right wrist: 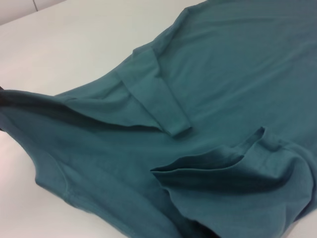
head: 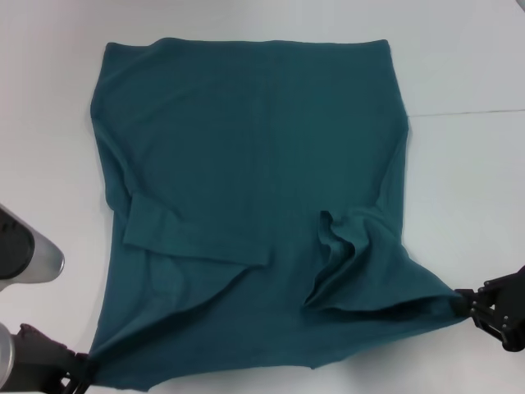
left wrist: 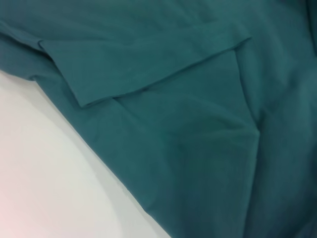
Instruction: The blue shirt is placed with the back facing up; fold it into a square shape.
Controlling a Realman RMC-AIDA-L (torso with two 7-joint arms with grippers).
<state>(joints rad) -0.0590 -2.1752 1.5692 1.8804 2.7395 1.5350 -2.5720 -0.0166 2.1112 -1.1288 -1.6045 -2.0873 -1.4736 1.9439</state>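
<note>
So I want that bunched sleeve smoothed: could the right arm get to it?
Probably not now: the right gripper is pinching the shirt corner; the bunched sleeve lies unobstructed nearby, once released.

White matte table top [head: 459, 57] fills the whole head view; no walls, floor or windows in view; thin dark seam line [head: 467, 112] runs across the surface on the right side, slightly tilted, reaching the picture's right edge; light even and diffuse, soft shadows only; surface slightly greyer toward the far left corner; left wrist view shows the same plain white surface [left wrist: 44, 183], faint pink tint at one corner; right wrist view shows white top [right wrist: 74, 44] with a dark joint line [right wrist: 34, 6] at the far edge.
</note>
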